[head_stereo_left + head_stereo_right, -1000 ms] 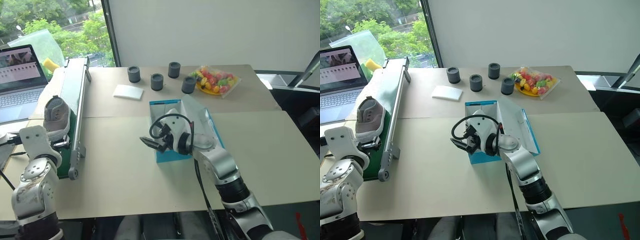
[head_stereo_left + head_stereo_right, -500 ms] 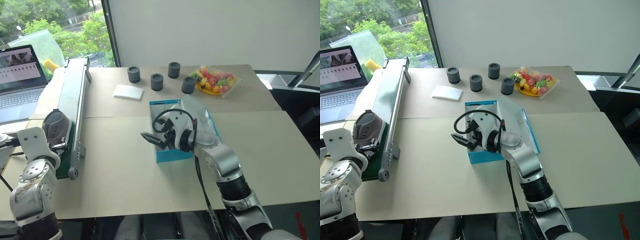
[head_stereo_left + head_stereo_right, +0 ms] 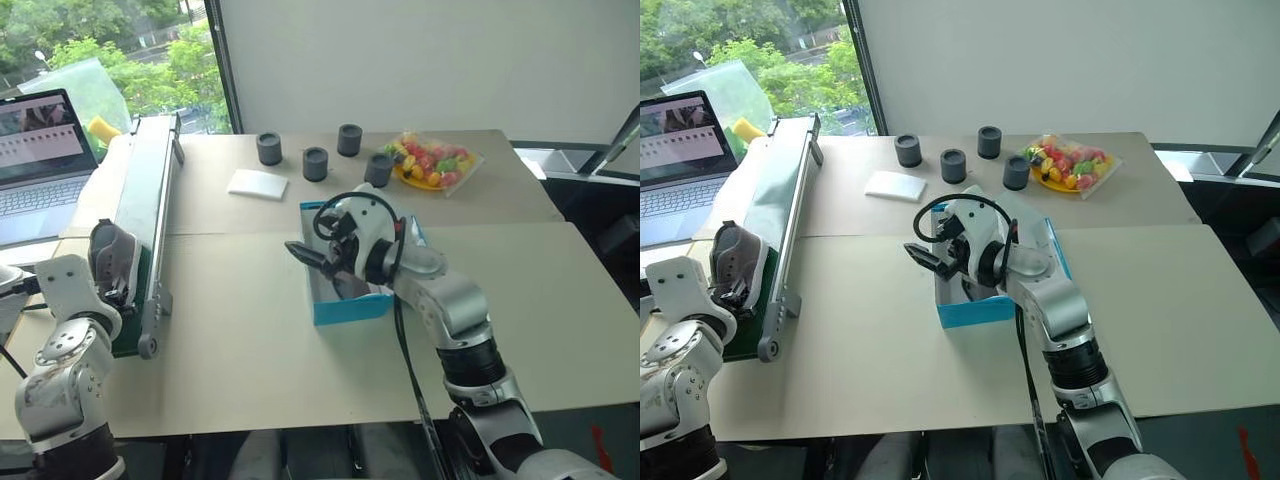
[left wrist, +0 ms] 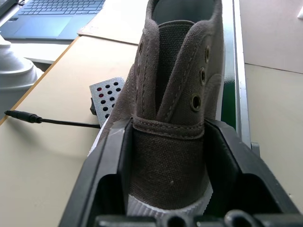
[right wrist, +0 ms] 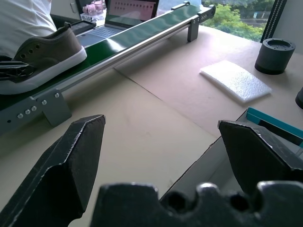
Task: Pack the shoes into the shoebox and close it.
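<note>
A dark grey shoe [image 3: 108, 255] with a white sole stands on the near end of the green conveyor belt [image 3: 150, 190]. My left gripper [image 4: 170, 127] is closing on its toe, one black finger [image 4: 111, 161] on each side. The blue shoebox [image 3: 350, 305] lies open at the table's middle, white inside, with something dark in it that I cannot make out. My right gripper [image 3: 305, 255] hovers over the box's near left corner, open and empty, pointing towards the conveyor. The right wrist view looks between its wide fingers [image 5: 71, 156] to the shoe [image 5: 42, 56].
Several dark grey cups [image 3: 315, 163] and a flat white pad [image 3: 257, 183] sit behind the box. A bag of colourful items [image 3: 435, 160] is at the back right. A laptop [image 3: 40, 150] stands left of the conveyor.
The shoe has come down the belt to my left gripper, whose fingers are closing on its toe. My right gripper has risen a little above the box, still open.
</note>
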